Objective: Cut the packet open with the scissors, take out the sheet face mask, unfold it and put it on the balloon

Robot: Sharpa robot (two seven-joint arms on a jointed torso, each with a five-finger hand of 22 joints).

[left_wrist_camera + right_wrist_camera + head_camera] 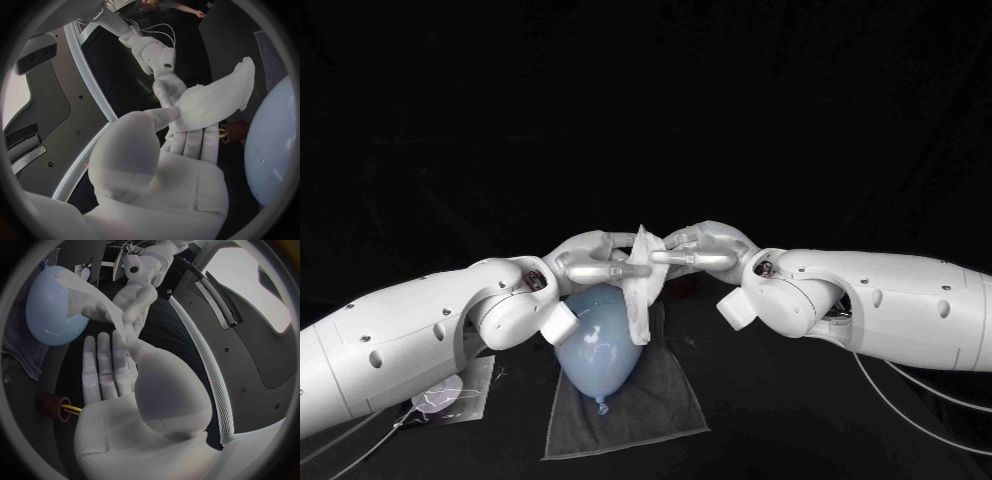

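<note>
The white sheet mask (pixel 643 285) hangs between my two hands over the far end of the pale blue balloon (pixel 599 345). My left hand (pixel 589 262) pinches one edge of it and my right hand (pixel 704 250) pinches the other, fingertips nearly meeting. The mask is still partly folded. In the left wrist view the mask (pixel 215 102) spreads from my left hand (pixel 181 165) beside the balloon (pixel 275 150). In the right wrist view my right hand (pixel 125 370) holds the mask (pixel 94 305) in front of the balloon (pixel 56 305). A dark red cup with something yellow in it stands on the table.
The balloon rests on a grey cloth (pixel 625 415) spread on the black table. A small packet (pixel 444 395) lies at the near left, beside my left arm.
</note>
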